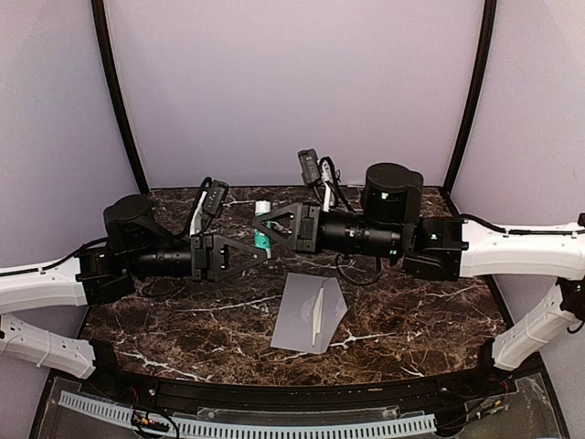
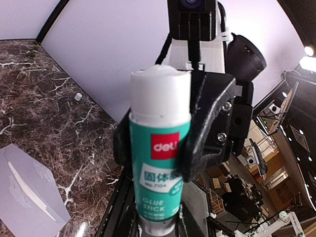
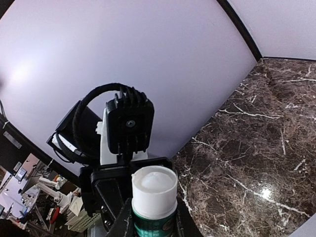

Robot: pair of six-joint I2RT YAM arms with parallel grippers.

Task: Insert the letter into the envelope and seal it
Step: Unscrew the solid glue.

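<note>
A teal glue stick with its white cap on hangs in the air between my two grippers. My right gripper is shut round its upper body; its own view shows the stick between its fingers. My left gripper is shut on the stick's lower end. The grey envelope lies flat on the marble table below, apart from both grippers. The letter shows as a narrow pale strip on it. The envelope and the strip also show in the left wrist view.
A small white object lies on the marble table near the right wall. Purple walls close the back and sides. A black rail runs along the front edge.
</note>
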